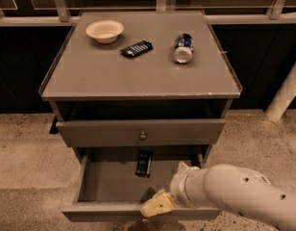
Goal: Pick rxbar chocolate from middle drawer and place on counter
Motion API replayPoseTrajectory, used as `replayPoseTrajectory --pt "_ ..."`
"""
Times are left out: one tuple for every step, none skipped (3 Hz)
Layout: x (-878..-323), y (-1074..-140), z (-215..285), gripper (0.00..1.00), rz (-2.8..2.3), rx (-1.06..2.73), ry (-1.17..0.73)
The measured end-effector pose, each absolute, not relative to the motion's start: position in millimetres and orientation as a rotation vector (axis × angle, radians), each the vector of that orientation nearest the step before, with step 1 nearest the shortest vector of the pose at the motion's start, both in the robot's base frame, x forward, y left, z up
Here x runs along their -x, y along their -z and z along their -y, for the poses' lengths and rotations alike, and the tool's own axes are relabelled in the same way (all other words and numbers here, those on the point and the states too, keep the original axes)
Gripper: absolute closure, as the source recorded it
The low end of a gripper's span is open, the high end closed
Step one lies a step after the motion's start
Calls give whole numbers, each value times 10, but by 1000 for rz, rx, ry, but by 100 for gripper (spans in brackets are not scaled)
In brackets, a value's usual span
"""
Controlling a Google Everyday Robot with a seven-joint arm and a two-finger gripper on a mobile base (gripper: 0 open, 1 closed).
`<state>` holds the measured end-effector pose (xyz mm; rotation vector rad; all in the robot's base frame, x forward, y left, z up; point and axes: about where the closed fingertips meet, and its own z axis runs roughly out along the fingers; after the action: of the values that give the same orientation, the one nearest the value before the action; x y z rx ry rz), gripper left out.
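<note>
The rxbar chocolate (pixel 143 163), a small flat black bar, lies at the back of the open middle drawer (pixel 104 182), under the closed drawer front above. The counter (pixel 138 66) is the cabinet's broad grey top. My gripper (pixel 156 204) is at the end of the white arm, low over the drawer's front edge, in front of and slightly right of the bar. It is apart from the bar.
On the counter stand a pale bowl (pixel 104 31), a dark blue wrapped bar (pixel 136 48) and a blue can on its side (pixel 183 47). The upper drawer front with its brass knob (pixel 142 135) overhangs the bar. A white post (pixel 285 93) stands at the right.
</note>
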<state>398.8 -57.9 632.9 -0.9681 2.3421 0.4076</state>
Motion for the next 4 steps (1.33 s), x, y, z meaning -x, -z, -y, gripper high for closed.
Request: replayPoseTrajectory --pt "-3943 -6245 613 0 -2352 943 -393" --pt "-4009 -6002 649 0 -2320 934 -357" --pt "-4372 -5874 729 0 -2239 863 -302" --pt "-4501 -5954 748 0 -2197 824 -271"
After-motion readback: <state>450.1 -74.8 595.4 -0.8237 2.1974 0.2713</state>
